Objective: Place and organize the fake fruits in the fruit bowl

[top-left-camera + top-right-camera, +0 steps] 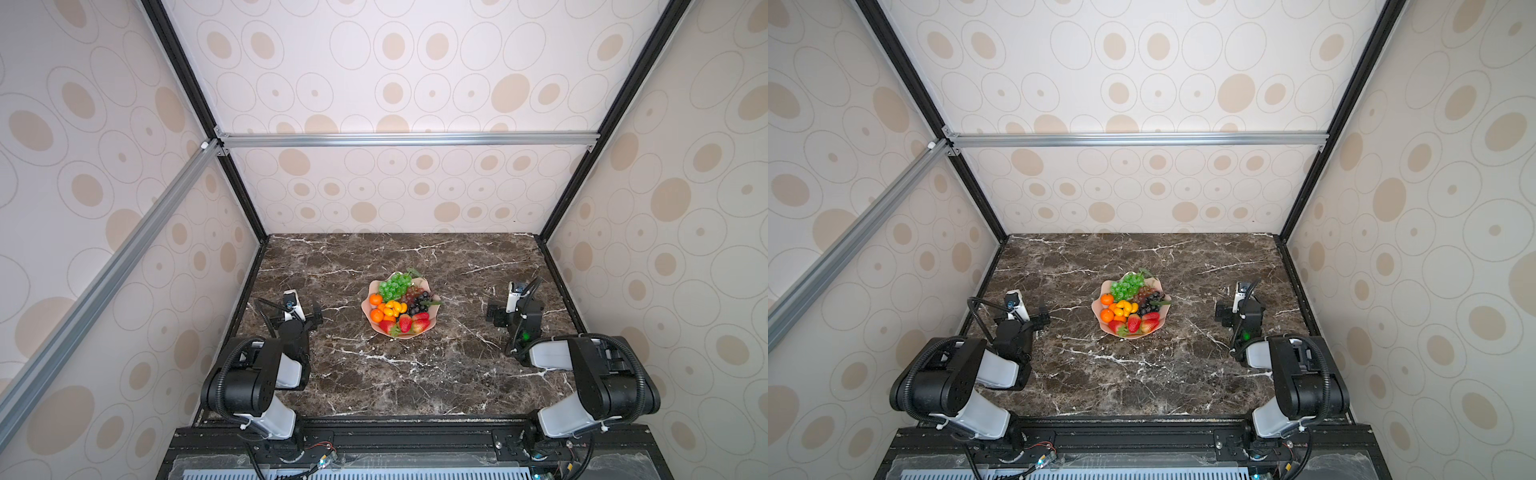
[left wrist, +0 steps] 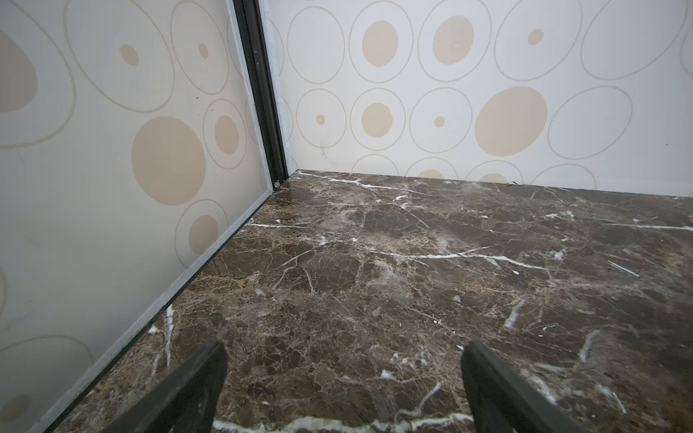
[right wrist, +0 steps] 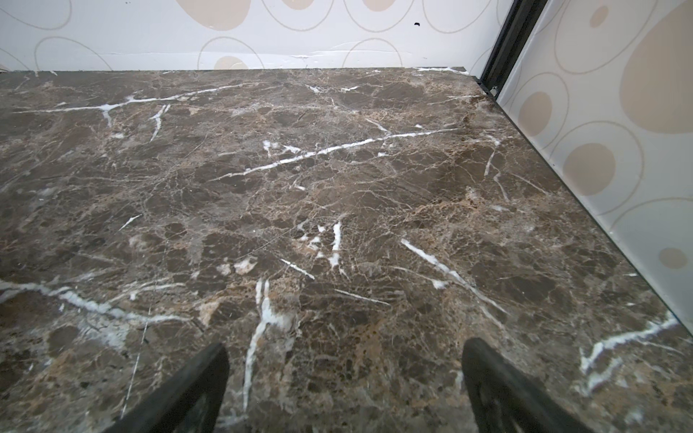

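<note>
The pale pink fruit bowl [image 1: 434, 297] [image 1: 1105, 287] sits mid-table in both top views. The fake fruits lie in it: green grapes [image 1: 394, 285], dark grapes [image 1: 418, 302], tangerines [image 1: 376, 299], kumquats [image 1: 395, 308] and strawberries [image 1: 406, 323]. My left gripper [image 1: 296, 314] [image 1: 1021, 318] hovers left of the bowl, well apart from it. My right gripper [image 1: 515, 311] [image 1: 1241, 311] stays equally far off on the right. In the wrist views each gripper [image 2: 345, 352] [image 3: 345, 352] stands open, with only bare marble between its fingers. Neither wrist view shows the bowl.
The brown marble table [image 1: 415, 374] is boxed in by patterned walls on three sides, with black frame posts [image 2: 264, 112] [image 3: 502, 48] in the back corners. Both arm bases stand at the front edge.
</note>
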Robot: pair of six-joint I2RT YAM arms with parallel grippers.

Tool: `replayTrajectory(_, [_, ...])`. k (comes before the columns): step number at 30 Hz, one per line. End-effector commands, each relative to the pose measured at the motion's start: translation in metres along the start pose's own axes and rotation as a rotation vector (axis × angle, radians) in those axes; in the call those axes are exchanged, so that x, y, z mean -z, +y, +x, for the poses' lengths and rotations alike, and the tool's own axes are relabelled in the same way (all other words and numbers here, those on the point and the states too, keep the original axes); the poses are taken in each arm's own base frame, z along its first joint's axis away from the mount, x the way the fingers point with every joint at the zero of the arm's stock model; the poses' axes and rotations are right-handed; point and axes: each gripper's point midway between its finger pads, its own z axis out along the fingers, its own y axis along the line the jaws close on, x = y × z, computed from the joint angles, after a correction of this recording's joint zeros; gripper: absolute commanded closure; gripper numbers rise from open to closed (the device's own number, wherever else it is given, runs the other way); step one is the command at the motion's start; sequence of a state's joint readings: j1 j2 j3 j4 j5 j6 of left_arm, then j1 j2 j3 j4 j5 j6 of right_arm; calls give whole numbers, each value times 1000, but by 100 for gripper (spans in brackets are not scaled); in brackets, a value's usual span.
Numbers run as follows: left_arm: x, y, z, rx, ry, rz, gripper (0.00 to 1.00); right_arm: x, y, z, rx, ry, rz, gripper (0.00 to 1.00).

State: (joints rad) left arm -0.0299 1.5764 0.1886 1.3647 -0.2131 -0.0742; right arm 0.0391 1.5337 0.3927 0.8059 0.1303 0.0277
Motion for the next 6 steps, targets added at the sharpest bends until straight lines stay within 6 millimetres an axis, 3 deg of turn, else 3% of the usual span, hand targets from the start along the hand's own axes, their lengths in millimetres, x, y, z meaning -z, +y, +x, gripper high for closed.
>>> replayTrajectory(1, [-8,-5,-10,-20,-23,11,2,-2,2,-10,17,-25,-6,0])
replayTrajectory(6, [-4,-5,-11,-19,-34,14,2,-2,3,-10,17,-26,-8,0])
